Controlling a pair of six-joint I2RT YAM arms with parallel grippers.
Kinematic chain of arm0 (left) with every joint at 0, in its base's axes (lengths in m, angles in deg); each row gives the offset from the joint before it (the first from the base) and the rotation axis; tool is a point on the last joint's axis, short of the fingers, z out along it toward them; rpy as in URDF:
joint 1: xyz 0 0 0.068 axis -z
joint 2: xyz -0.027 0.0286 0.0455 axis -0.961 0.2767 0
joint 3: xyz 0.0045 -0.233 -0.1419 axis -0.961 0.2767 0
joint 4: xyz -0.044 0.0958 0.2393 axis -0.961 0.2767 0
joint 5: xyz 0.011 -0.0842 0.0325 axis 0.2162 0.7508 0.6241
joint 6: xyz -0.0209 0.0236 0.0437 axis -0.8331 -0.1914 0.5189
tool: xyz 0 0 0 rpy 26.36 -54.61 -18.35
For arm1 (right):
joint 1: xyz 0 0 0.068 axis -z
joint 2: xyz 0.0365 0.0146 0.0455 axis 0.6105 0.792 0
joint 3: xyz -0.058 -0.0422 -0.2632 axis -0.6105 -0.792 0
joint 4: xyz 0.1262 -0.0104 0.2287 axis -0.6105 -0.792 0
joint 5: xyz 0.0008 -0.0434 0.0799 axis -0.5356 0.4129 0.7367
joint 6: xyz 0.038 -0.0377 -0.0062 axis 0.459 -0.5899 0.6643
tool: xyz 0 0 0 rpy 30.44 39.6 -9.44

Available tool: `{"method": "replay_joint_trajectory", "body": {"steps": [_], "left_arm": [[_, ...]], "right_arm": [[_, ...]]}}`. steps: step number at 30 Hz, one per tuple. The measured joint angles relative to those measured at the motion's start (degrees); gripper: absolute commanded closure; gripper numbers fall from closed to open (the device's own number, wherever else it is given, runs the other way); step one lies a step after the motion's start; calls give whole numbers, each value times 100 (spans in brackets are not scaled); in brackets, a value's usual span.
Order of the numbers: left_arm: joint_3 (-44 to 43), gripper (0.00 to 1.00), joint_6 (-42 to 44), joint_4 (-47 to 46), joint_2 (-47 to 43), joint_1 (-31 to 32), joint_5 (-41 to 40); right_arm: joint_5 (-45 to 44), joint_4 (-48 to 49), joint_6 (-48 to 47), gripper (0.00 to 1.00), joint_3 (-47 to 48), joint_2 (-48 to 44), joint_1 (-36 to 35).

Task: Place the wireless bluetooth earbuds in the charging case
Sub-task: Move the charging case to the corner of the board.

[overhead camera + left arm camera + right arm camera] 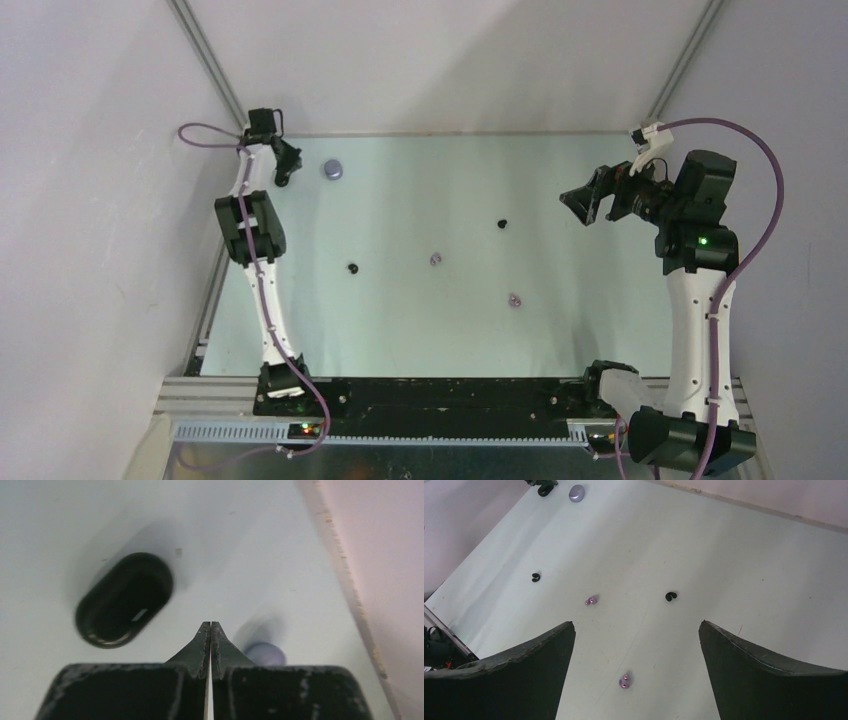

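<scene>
Four tiny earbuds lie apart on the pale table: a black one (352,268), a second black one (502,223), a lilac one (435,259) and a second lilac one (514,299). A round lilac charging case (333,169) sits at the far left. A black oval case (125,600) lies close by. My left gripper (286,170) is shut and empty, its tip (210,625) between the black case and the lilac case (265,653). My right gripper (583,207) is open and empty, high at the right. Through its jaws (635,625) I see the nearer lilac earbud (625,680).
The right wrist view also shows the other lilac earbud (591,600), both black earbuds (536,577) (671,596) and the lilac case (577,492). White walls close the table at the back and sides; a back wall edge (345,570) runs close to the left gripper.
</scene>
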Motion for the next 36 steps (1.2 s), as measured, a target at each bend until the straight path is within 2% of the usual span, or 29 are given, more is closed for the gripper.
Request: {"method": "replay_joint_trajectory", "body": {"steps": [4, 11, 23, 36], "left_arm": [[-332, 100, 179, -203, 0, 129, 63], [-723, 100, 286, -472, 4, 184, -339], [-680, 100, 192, -378, 140, -286, -487], [-96, 100, -98, -470, 140, -323, -136]], "right_arm": [[0, -2, 7, 0, 0, -4, -2], [0, -4, 4, 0, 0, -37, 0], [103, -2, 13, 0, 0, -35, 90], [214, -2, 35, 0, 0, -24, 153]]}}
